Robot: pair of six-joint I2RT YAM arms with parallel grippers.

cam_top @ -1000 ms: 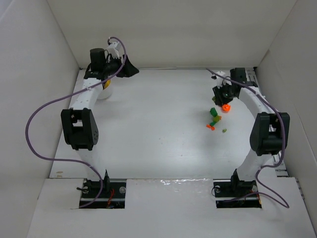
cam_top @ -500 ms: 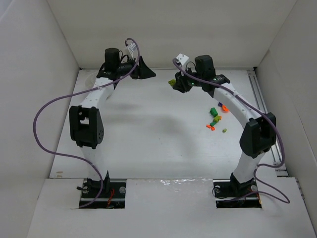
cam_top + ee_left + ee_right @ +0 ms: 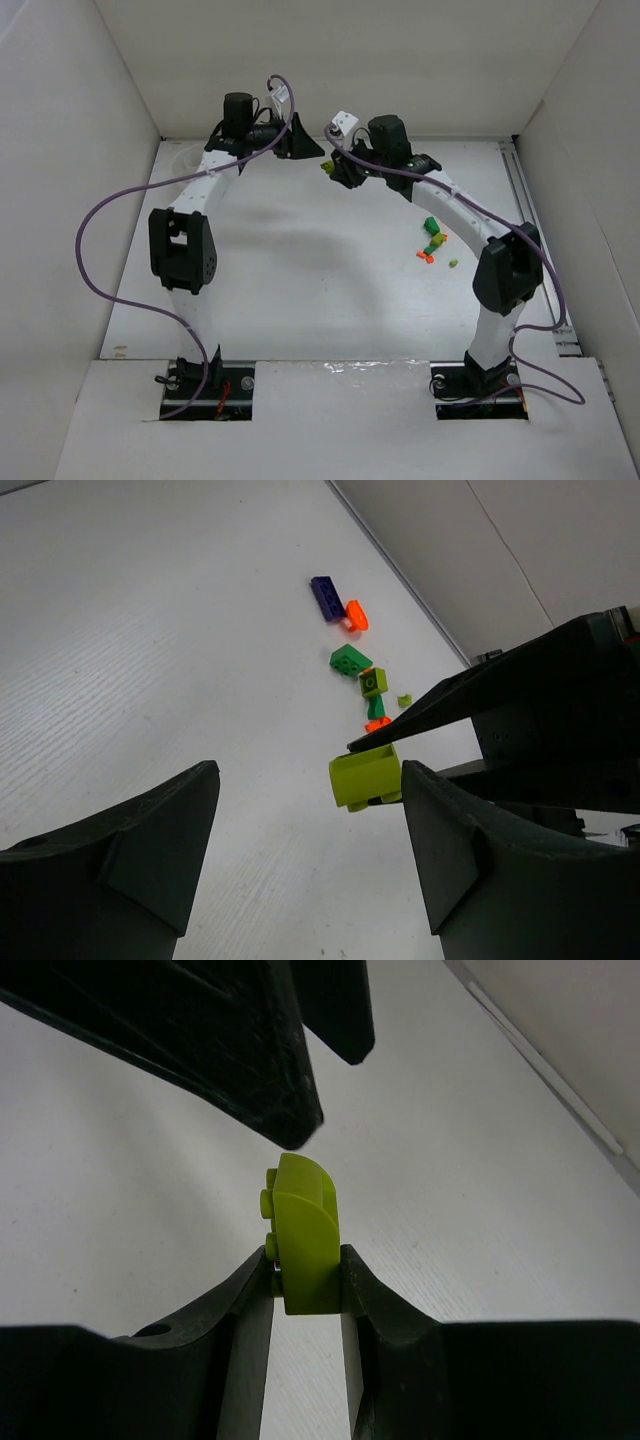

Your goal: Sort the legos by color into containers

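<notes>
My right gripper (image 3: 305,1272) is shut on a lime-green lego (image 3: 303,1245), held in the air over the back middle of the table. In the top view the right gripper (image 3: 329,168) nearly meets my left gripper (image 3: 312,149). The left gripper (image 3: 308,780) is open, and the lime lego (image 3: 365,776) hangs just inside its right finger (image 3: 465,830), apart from the left one. The other legos (image 3: 432,240) lie in a loose group at the right: dark blue (image 3: 327,595), orange (image 3: 356,614) and green (image 3: 350,659). A faint white bowl rim (image 3: 186,153), one of the containers, shows behind the left arm.
White walls close in the table on the left, back and right. A metal rail (image 3: 520,190) runs along the right edge. Purple cables (image 3: 95,240) loop off both arms. The left gripper's dark fingers (image 3: 250,1055) fill the top of the right wrist view.
Both arms swung in toward the back middle. The right gripper carried the lime lego left, away from the pile. The left gripper left the bowl and opened wider.
</notes>
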